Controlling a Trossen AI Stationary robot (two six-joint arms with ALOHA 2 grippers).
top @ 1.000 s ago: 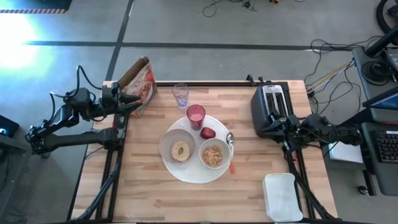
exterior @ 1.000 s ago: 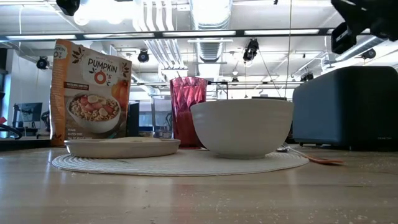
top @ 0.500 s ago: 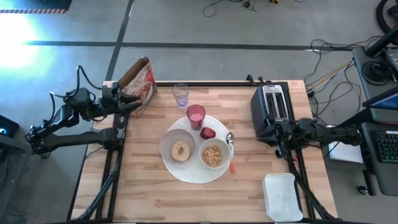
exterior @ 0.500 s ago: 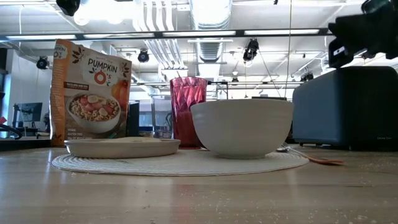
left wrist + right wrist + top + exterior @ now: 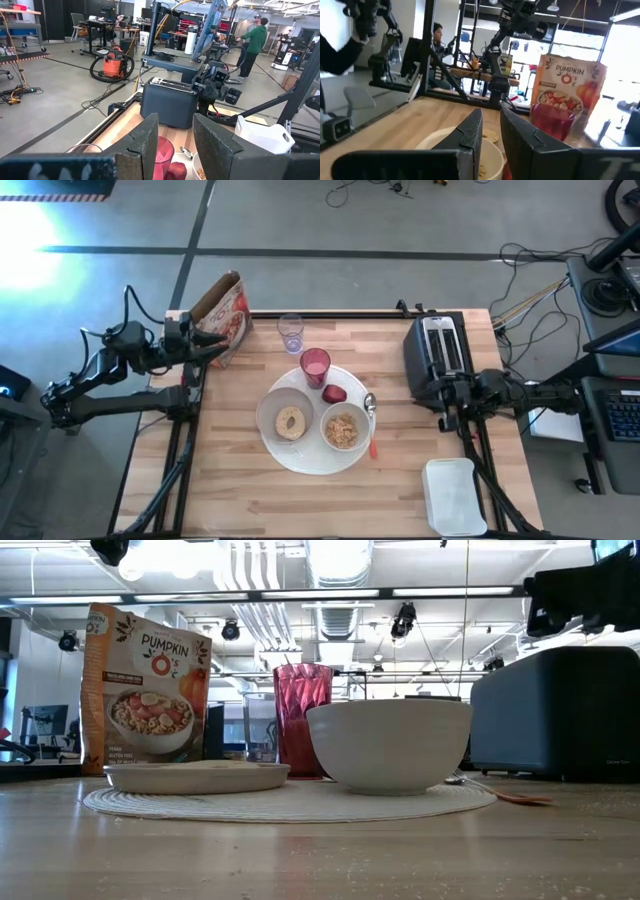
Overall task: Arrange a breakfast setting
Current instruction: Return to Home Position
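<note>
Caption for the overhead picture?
Breakfast on the round mat: bagel, cereal bowl, apple, pink tumbler, spoon; left arm, right arm aside.

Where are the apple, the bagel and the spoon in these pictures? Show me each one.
red apple (image 5: 335, 393), high view, on the middle of its top.
bagel (image 5: 282, 421), high view, on the left side of its ring.
orange-handled spoon (image 5: 370, 402), high view, on its metal bowl end.

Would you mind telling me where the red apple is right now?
In the high view the red apple sits on the round white mat at the table's middle, between the pink tumbler and the cereal bowl.
</note>
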